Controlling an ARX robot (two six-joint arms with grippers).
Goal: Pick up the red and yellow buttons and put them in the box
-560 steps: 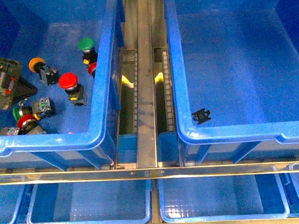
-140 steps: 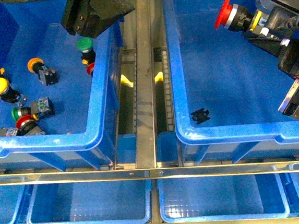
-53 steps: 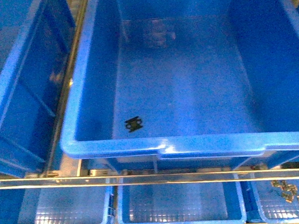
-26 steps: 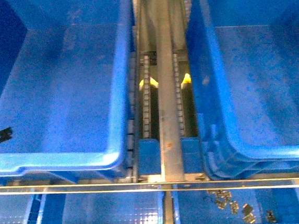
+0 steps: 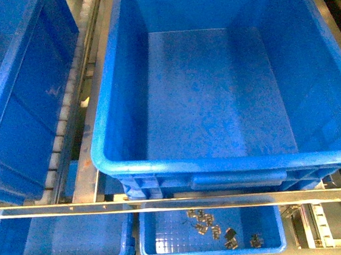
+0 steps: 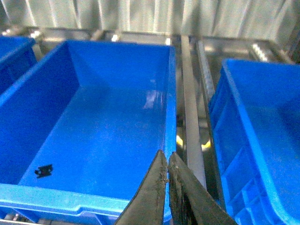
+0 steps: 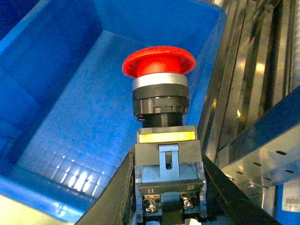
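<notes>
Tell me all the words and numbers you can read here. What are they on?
"11": on the pale terminal block of the red mushroom-cap push-button switch, above one screw.
"23": same block, above the other screw.
Tiny raised marking beside the block's blue clip: too small to read.
Print on the white sticker on a blue surface: blurred, unreadable.
Front and left wrist views: no text.

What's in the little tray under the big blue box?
A few small metal clips lie in the tray. The big box covers its back part, so that is hidden.
</notes>
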